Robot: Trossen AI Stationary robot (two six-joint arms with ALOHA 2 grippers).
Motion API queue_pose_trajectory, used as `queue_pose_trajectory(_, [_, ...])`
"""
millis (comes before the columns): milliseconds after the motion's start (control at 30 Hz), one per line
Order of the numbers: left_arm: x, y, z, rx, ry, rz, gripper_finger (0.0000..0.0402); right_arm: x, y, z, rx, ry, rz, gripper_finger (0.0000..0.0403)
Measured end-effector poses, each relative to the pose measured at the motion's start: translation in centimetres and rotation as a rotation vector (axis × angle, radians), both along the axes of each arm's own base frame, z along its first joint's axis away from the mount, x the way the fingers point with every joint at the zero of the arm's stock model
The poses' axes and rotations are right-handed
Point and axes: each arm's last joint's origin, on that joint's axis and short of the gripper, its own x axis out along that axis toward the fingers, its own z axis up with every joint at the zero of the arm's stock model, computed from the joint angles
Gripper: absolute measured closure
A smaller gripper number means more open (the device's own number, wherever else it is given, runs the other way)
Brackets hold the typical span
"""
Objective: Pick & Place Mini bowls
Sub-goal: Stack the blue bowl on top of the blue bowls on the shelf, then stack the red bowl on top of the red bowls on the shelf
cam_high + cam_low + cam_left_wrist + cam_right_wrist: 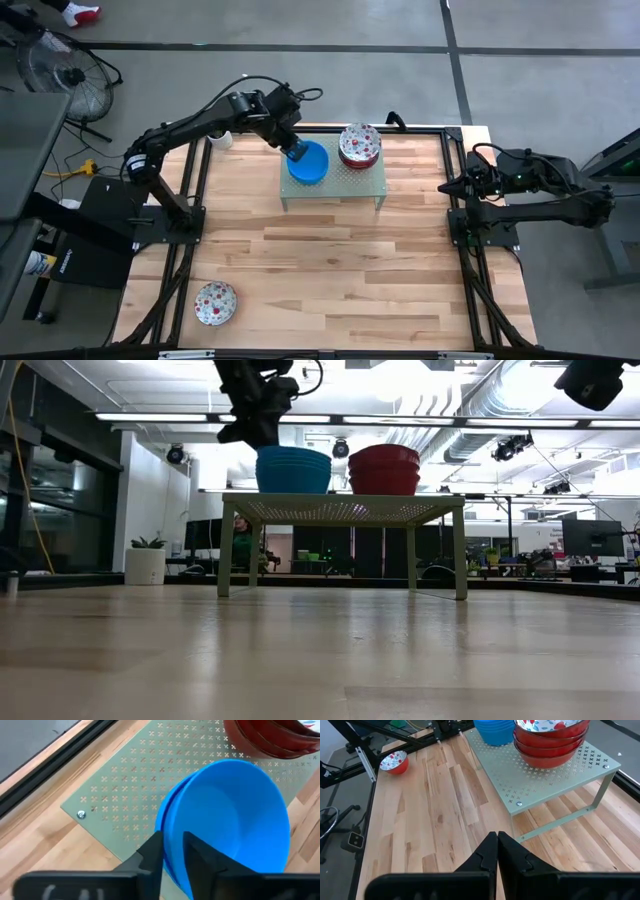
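Observation:
A stack of blue mini bowls (308, 163) stands on the left part of a pale green perforated shelf (352, 186). Beside it stands a stack of mini bowls (360, 146) that are red outside and white floral inside. One more floral bowl (214, 303) sits alone on the table's near left. My left gripper (173, 842) is at the top blue bowl (235, 815), slightly open, with its fingers on either side of the rim. My right gripper (497, 838) is shut on nothing, drawn back at the table's right edge (448, 186). My left gripper straddles the top blue bowl's rim (173, 861) on the side toward the table's far left. One finger (200, 857) is inside the bowl and one (152, 854) outside, slanting down from above. I cannot tell whether they touch the rim. The bowl sits nested on the blue stack.
The shelf stands on thin legs (224, 550) at the table's far middle, with open space under it. Bare wood (340, 270) covers the table's middle and near right. A small white thing (222, 140) stands at the far left, by my left arm.

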Motion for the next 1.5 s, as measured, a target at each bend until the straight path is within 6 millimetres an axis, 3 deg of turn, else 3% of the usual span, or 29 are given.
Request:
queue_pose_trajectory(267, [-0.1,0.0,0.8,0.060,-0.046,-0.049,0.0271,-0.1,0.0,-0.1,0.006,0.009,-0.002,0.0402])
queue_pose_trajectory(433, [-1.5,-0.6,2.5,0.120,-0.005,-0.085,0.0267,-0.1,0.0,-0.2,0.025,0.026,-0.008,0.0402])
queue_pose_trajectory(700, [-3.3,-3.5,4.8,0.127,0.166,-0.145,0.0267,-0.2,0.0,-0.2,0.034,0.026,-0.013,0.0402])
queue_pose_trajectory(967, [-2.9,-8.5,4.3,0.069,0.278,-0.317,0.0267,-0.2,0.0,-0.2,0.043,0.025,-0.024,0.0402])
queue_pose_trajectory(1233, [-2.4,-15.1,4.2,0.117,0.292,-0.369,0.0266,-0.2,0.0,-0.2,0.064,0.022,-0.045,0.0402])
queue_pose_trajectory(1367, [-3.8,-18.3,3.5,0.101,0.284,-0.346,0.0266,-0.2,0.0,-0.2,0.070,0.021,-0.049,0.0402])
queue_pose_trajectory(1500, [-5.1,-21.6,1.0,0.056,0.322,-0.305,0.0266,-0.2,-0.1,-0.2,0.058,0.022,-0.073,0.0402])
